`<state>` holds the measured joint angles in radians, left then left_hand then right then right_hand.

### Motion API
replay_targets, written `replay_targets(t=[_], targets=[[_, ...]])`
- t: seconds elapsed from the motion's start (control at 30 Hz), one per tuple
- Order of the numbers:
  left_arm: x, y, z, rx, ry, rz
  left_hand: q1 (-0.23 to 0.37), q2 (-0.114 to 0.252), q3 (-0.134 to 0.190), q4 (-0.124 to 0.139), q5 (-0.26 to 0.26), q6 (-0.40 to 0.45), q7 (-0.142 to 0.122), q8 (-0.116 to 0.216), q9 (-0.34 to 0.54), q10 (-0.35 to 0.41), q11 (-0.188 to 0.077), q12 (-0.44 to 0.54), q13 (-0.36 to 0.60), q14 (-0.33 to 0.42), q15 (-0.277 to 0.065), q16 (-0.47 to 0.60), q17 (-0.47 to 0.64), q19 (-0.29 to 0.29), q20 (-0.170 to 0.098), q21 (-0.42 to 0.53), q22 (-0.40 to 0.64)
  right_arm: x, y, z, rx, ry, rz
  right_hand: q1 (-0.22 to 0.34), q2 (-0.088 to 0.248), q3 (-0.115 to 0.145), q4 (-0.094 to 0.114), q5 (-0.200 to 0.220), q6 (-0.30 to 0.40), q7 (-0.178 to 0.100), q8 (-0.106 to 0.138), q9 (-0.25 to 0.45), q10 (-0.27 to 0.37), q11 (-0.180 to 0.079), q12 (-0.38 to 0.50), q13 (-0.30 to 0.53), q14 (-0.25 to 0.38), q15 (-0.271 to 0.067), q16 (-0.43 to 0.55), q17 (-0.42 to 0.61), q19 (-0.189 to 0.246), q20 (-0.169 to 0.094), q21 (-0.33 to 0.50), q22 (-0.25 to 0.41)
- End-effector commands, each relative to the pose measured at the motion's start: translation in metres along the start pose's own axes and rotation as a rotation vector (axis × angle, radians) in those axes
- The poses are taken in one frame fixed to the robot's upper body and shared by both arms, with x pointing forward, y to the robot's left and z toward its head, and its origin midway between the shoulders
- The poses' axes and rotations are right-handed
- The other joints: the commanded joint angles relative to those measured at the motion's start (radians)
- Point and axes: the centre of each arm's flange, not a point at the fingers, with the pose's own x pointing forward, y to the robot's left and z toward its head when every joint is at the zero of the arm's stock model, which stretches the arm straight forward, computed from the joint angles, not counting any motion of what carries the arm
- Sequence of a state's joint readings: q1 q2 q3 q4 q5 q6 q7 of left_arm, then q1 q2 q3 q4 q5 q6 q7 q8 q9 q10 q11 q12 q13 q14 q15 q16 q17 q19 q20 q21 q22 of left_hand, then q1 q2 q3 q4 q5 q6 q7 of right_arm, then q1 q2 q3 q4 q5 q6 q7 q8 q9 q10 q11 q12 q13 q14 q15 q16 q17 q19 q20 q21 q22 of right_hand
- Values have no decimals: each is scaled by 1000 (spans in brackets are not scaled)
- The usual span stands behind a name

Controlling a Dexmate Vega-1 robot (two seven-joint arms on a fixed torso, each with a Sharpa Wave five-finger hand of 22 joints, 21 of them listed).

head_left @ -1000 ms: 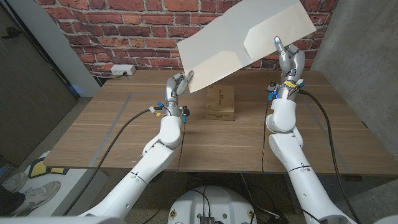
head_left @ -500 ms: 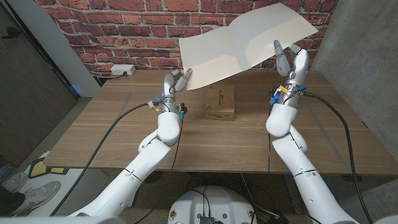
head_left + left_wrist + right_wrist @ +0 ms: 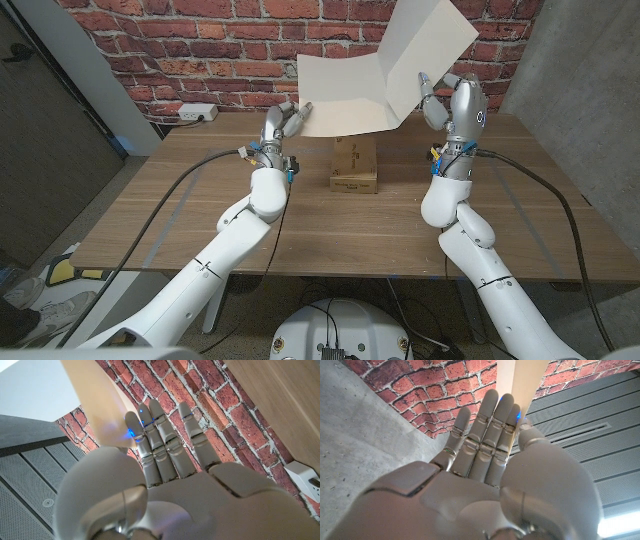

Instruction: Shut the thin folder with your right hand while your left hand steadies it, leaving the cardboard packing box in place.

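Brick wall [image 3: 180,45] behind, wooden surface [image 3: 180,205] below, white wall socket [image 3: 197,113] at left rear.

Thin folder [image 3: 350,90]: held clear of the surface, raised against the brick, above the cardboard packing box [image 3: 354,166]. Half folded: left leaf near level and facing the camera, right leaf swung up steeply at the crease. Not yet shut.

Cardboard packing box: standing on the surface at mid-rear, between the 2 arms, touched by neither.

Left robot hand [image 3: 283,125]: at the lower left corner of the left leaf, fingers long and nearly straight, close together. Leaf edge seen beside the fingertips in the left wrist view [image 3: 165,435]. Appears to grip the corner; thumb contact not clearly shown.

Right robot hand [image 3: 450,100]: fingers extended and set against the outer face of the right leaf, gripping its edge against the thumb. Same in the right wrist view [image 3: 485,435]: fingers straight and together, leaf edge pinched between the fingertips and thumb.

Step in hand, as judged: closing stroke about halfway. Next move calls for sweeping the right leaf over toward the left leaf until the 2 meet, with the left corner held steady and both kept above the box.
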<state>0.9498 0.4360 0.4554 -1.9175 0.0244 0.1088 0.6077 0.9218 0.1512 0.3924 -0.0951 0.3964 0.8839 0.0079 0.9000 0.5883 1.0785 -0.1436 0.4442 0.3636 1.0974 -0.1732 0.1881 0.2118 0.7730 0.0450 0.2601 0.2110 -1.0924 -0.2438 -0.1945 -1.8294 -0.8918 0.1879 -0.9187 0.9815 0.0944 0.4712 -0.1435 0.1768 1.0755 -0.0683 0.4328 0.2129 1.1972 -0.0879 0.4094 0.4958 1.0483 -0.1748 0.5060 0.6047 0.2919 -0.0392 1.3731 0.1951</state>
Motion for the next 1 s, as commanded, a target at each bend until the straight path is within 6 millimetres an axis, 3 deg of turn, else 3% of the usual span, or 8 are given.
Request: replay_targets(t=[0.03, 0.37, 0.97, 1.0], targets=[[17, -2, 11, -19, -17, -122, -8, -4, 14, -1, 12, -8, 11, 7, 1, -15, -14, -1, 8, -28, 0, -11, -3, 14, -26, 15, 3, -13, 8, 5, -65, -40, 20, -4, -2, 9, 2, 5, 2, -9, 2, -1, 6, -6, -2, 2, -2, -47, -5, 6, -2, -94, 0, -1], [26, -9, 17, -120, 10, -284, -9, 0, 22, 4, 11, -19, 15, 4, -6, -33, -17, -4, 15, -45, 4, -12, -8, 14, -34, 21, 5, -23, 13, 9, -127, -53, -4, -8, -2, 16, 2, 6, 2, -10, 1, -2, 8, -7, -4, 4, 3, -47, -11, 7, -1, -95, 0, -9], [27, -13, 30, -166, 14, -385, -14, -2, 29, 9, 8, -23, 18, 7, -12, -37, -14, -2, 21, -49, 6, -8, -12, 21, -38, 32, 7, -38, 17, 27, -308, -118, -121, -13, -8, 31, -2, 3, 12, -10, 4, -2, 26, -9, -4, 5, 23, -48, -18, 9, 6, -93, 1, -15], [27, -14, 31, -177, 12, -397, -14, -2, 29, 9, 8, -22, 17, 7, -12, -37, -14, -2, 21, -49, 5, -8, -12, 22, -39, 32, 7, -38, 17, 28, -315, -126, -120, -14, -9, 33, -2, 3, 13, -10, 4, -3, 25, 0, -5, 5, 24, -48, -19, 9, 7, -93, 1, -16]])
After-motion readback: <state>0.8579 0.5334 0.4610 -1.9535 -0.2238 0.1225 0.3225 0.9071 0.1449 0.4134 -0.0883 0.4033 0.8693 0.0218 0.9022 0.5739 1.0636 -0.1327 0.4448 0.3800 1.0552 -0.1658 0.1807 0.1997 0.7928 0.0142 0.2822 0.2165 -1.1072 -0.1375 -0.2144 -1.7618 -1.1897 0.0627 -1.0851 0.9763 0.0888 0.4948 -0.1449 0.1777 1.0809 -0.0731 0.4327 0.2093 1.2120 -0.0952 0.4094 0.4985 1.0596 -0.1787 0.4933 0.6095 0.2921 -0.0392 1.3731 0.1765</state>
